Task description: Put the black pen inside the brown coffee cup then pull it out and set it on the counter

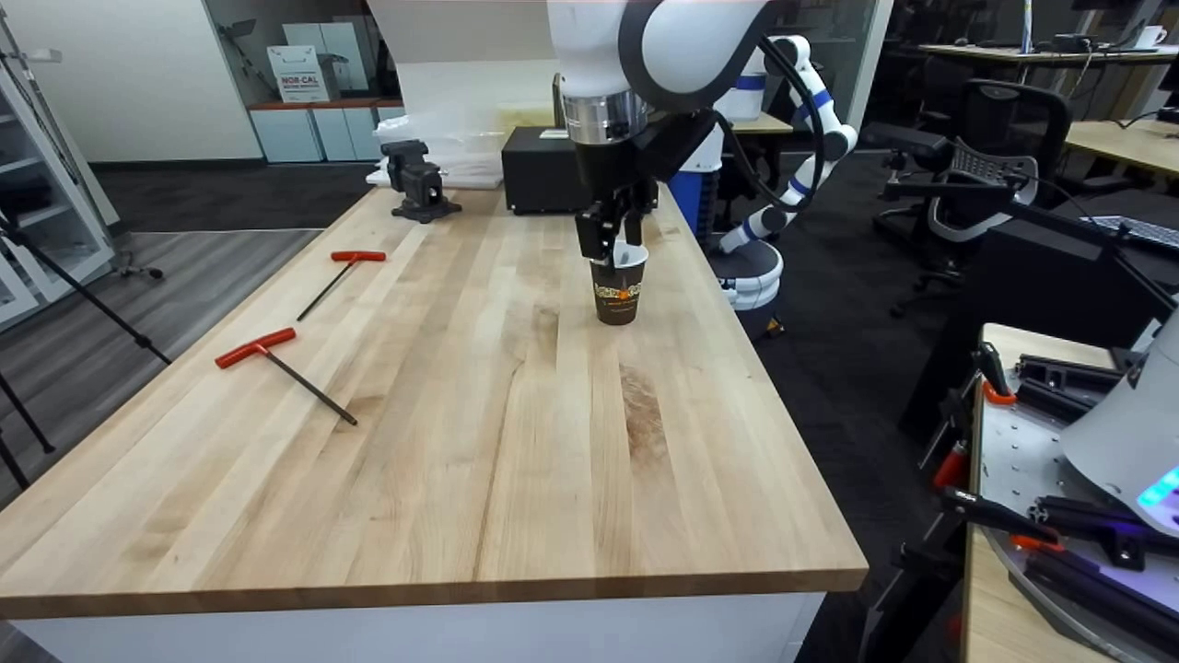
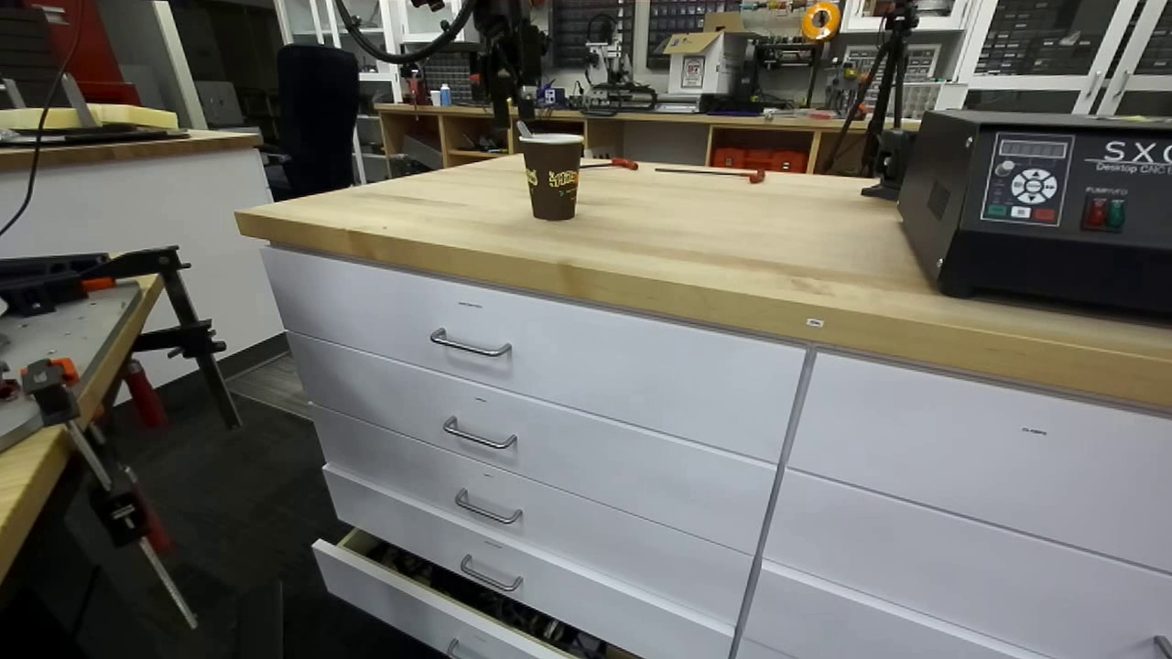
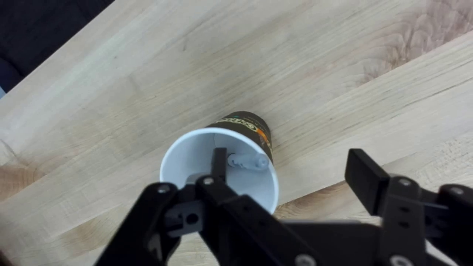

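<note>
The brown coffee cup [image 1: 617, 293] stands upright on the light-wood counter [image 1: 442, 479]; it also shows in an exterior view [image 2: 553, 183] and the wrist view [image 3: 255, 127]. The black pen [image 3: 247, 161] is inside the cup, leaning on its inner wall. Only its pale, silvery end shows, and this end sticks slightly above the rim in an exterior view [image 2: 524, 129]. My gripper [image 3: 290, 162] is open and empty just above the cup. In the wrist view one finger overlaps the cup's opening, left of the pen; the other is right of the cup. The gripper also shows in an exterior view [image 1: 615, 238].
Two red-handled tools [image 1: 357, 257] [image 1: 256, 347] lie on the far side of the counter from the cup. A black box [image 1: 543, 170] and a small black vise [image 1: 424, 184] stand at one end. The counter's long edge [image 2: 568, 270] runs close to the cup.
</note>
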Robot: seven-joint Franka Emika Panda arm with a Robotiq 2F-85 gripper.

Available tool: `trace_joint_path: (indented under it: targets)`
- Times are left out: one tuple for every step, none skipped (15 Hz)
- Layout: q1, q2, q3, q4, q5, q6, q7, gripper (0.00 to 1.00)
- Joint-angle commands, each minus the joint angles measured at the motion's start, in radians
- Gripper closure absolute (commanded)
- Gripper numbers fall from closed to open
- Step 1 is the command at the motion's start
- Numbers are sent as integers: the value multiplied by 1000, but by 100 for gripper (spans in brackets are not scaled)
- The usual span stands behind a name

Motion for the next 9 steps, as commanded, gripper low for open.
trace_joint_path:
  targets:
    - [-7, 5, 4, 42, 32, -69, -16, 48]
    - [-6, 6, 3, 46, 33, -76, -13, 54]
    - [-6, 7, 2, 49, 31, -81, -11, 61]
    - [-6, 8, 2, 52, 30, -87, -9, 54]
    - [-6, 9, 1, 53, 27, -91, -9, 24]
    - [-7, 10, 0, 55, 27, -94, -10, 32]
    - [-9, 11, -1, 55, 26, -96, -10, 72]
    - [-10, 13, -2, 56, 25, -96, -10, 75]
    - [-10, 14, -3, 57, 22, -98, -8, 76]
